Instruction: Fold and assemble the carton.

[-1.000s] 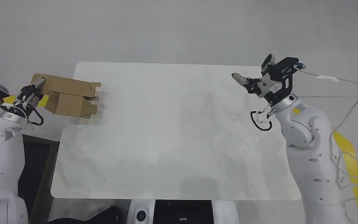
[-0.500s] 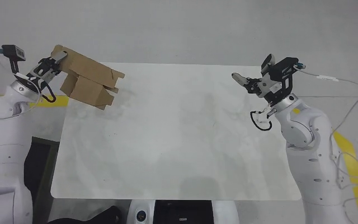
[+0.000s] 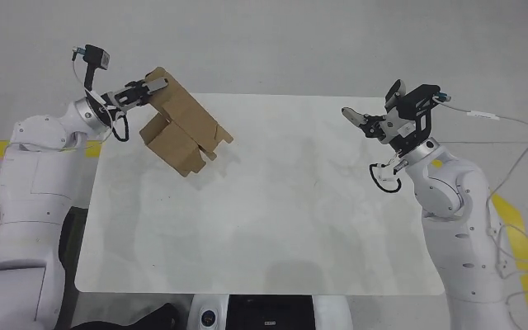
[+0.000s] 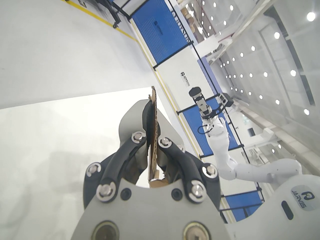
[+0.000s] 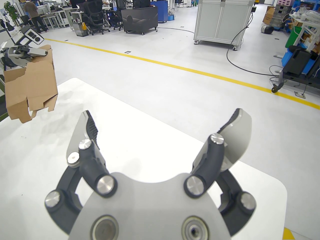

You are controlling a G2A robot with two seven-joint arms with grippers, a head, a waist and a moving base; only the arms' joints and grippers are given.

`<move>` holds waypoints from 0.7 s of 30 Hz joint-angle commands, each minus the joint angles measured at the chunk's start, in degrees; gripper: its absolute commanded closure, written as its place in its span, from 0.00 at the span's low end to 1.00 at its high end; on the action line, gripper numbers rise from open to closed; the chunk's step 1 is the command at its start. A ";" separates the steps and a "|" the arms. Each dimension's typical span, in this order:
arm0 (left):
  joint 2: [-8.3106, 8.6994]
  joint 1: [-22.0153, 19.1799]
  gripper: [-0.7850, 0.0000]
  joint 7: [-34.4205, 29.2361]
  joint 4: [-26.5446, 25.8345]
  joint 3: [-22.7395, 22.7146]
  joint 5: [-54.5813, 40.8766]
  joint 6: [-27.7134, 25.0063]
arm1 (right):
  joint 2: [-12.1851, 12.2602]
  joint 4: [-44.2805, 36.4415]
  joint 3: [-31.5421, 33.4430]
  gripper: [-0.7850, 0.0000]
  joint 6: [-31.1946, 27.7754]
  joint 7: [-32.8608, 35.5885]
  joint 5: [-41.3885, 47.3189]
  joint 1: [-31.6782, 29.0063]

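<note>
Carton (image 3: 183, 132) hangs from my left jaws, clamped on top panel edge, over far left corner of counter (image 3: 272, 214); held aloft, I judge, so flaps stay reachable; right jaws gape empty near far right corner; left wrist view shows cardboard edge pinched between pads (image 4: 148, 112); right wrist view shows lower flaps loose.
</note>
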 commanded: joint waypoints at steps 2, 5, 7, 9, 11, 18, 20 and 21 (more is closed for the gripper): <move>-0.56 -0.91 1.00 -2.14 -1.10 2.70 1.27 -0.57 | 0.00 0.00 0.00 0.00 0.00 0.00 0.00 0.00; -0.98 -1.58 1.00 -3.92 -2.17 4.78 2.73 -2.32 | 0.00 0.00 0.00 0.00 0.00 0.00 0.00 0.00; -1.22 -2.04 1.00 -5.17 -2.79 5.88 2.92 -2.77 | 0.00 0.00 0.00 0.00 0.00 0.00 0.00 0.00; -1.41 -2.47 1.00 -6.02 -3.99 7.08 3.47 -2.71 | 0.00 0.00 0.00 0.00 0.00 0.00 0.00 0.00; -1.53 -2.75 1.00 -6.35 -5.40 8.23 4.12 -2.38 | 0.00 0.00 0.00 0.00 0.00 0.00 0.00 0.00; -1.71 -3.63 1.00 -6.51 -8.63 11.60 6.32 -2.22 | 0.15 0.73 -1.47 0.00 -2.89 3.88 2.66 0.27; -1.86 -3.95 1.00 -6.59 -9.58 12.57 6.03 -2.14 | 0.02 2.34 -3.07 0.00 -4.29 5.11 5.04 1.46; -1.91 -4.08 1.00 -6.60 -10.12 13.03 5.90 -2.13 | -0.08 3.21 -4.13 0.00 -5.38 5.43 6.48 2.27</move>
